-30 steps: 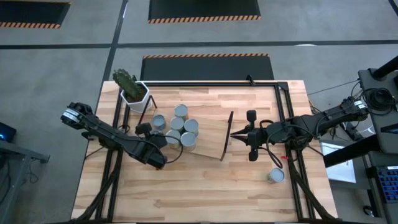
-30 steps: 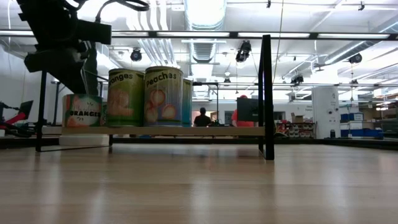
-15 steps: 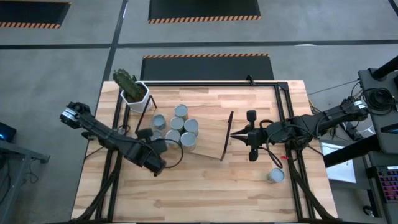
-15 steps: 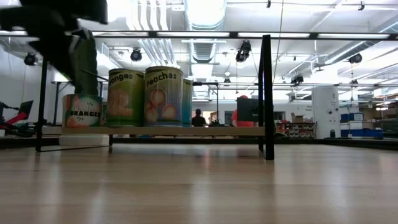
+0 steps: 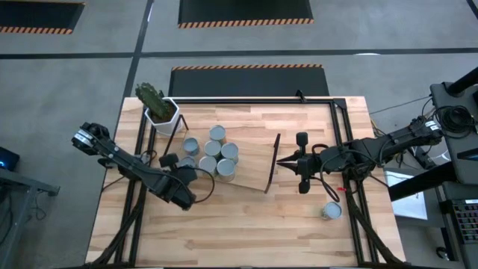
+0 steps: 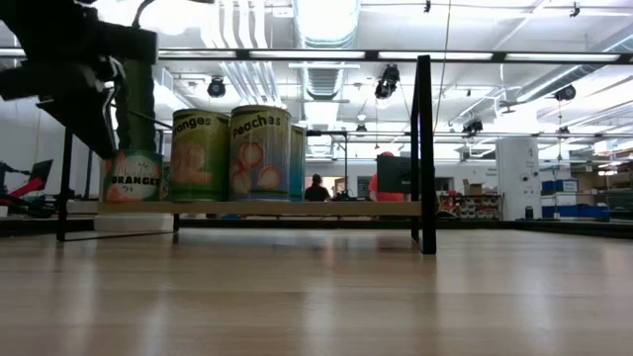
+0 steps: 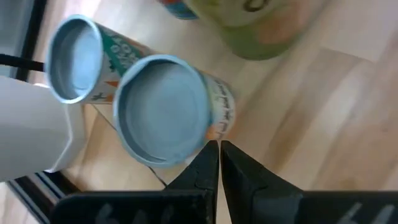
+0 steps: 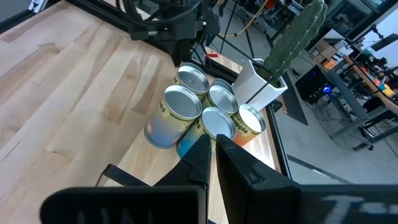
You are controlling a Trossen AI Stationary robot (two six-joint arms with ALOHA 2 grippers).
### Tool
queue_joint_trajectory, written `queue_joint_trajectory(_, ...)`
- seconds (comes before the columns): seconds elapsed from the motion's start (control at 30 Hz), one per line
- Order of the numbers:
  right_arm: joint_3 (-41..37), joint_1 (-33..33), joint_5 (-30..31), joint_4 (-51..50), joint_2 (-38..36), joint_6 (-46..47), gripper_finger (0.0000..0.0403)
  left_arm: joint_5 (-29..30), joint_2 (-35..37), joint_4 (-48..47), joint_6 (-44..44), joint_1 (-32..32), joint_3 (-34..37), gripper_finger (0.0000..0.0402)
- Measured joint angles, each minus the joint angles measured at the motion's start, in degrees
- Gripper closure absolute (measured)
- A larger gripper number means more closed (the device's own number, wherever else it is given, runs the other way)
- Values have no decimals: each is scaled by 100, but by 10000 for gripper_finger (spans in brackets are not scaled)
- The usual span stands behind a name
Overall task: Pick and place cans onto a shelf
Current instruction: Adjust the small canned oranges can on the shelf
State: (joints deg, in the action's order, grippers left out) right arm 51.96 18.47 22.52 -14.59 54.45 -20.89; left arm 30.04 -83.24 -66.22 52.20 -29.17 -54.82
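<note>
Table (image 5: pixel 246 224): bare wood toward 6 o'clock in the high view; black frame rails run along both side edges.
Shelf (image 5: pixel 250 161): mid-table, tilted; one black wire end frame (image 5: pixel 274 162) at its 3 o'clock end, the other beside the pot at 9 o'clock. The low view shows the board (image 6: pixel 267 208) raised just off the tabletop, which the high view does not reveal.
Left arm: enters from 9 o'clock; left gripper (image 5: pixel 200 171) sits just beside the can cluster, fingers pressed together, holding nothing. Its wrist view shows the closed tips (image 7: pixel 219 152) just short of a can rim.
Right arm: enters from 3 o'clock; right gripper (image 5: pixel 281 161) pinched closed and empty, tip near the shelf's 3 o'clock end frame.
Plant pot (image 5: pixel 162 112): white, at 10 o'clock, holding a cactus.
Cans (image 5: pixel 216 153): seven clustered on the shelf's 9 o'clock half, touching or nearly so. The low view shows labels, "oranges" and "peaches" (image 6: pixel 260 153).
Lone can (image 5: pixel 331 211): upright at 4 o'clock, well apart from the shelf, near the right rail; hidden in the low view.
</note>
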Motion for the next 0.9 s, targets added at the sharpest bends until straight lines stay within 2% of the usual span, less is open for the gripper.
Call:
queue_joint_trajectory(0.1,0,0,0,9,0,-12,390,55,0,-140,218,2,45,402)
queue_joint_trajectory(0.27,-2,1,0,12,-1,-12,390,51,4,-1171,1333,-24,50,402)
queue_joint_trajectory(0.33,0,1,0,11,0,-12,390,37,22,-1275,1477,-87,14,402)
queue_joint_trajectory(0.47,-2,1,0,11,1,-14,390,177,48,-861,1154,-237,-107,402)
queue_joint_trajectory(0.63,0,0,0,11,0,-17,390,1010,52,-13,509,-270,-142,402)
queue_joint_trajectory(0.77,0,1,0,11,-1,-17,390,1636,46,53,429,-149,-136,402)
queue_joint_trajectory(0.9,0,1,0,9,1,-17,390,1696,46,46,408,30,-118,402)
